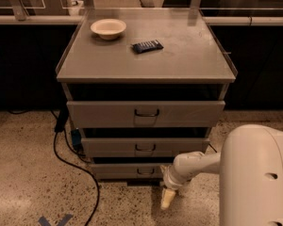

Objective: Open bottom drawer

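Note:
The grey cabinet (146, 65) has three drawer fronts. The bottom drawer (118, 171) is the lowest and shallowest, with a small dark loop handle (145, 172). It sits nearly flush under the middle drawer (113, 147). My gripper (167, 197) hangs at the end of the white arm (193, 166), pointing down at the floor. It is just right of the bottom drawer's handle and a little below it, in front of the drawer's right part. It holds nothing that I can see.
A cream bowl (108, 28) and a dark packet (148, 46) lie on the cabinet top. A black cable (68, 159) runs over the speckled floor at the left. My white body (257, 178) fills the lower right. Dark counters stand behind.

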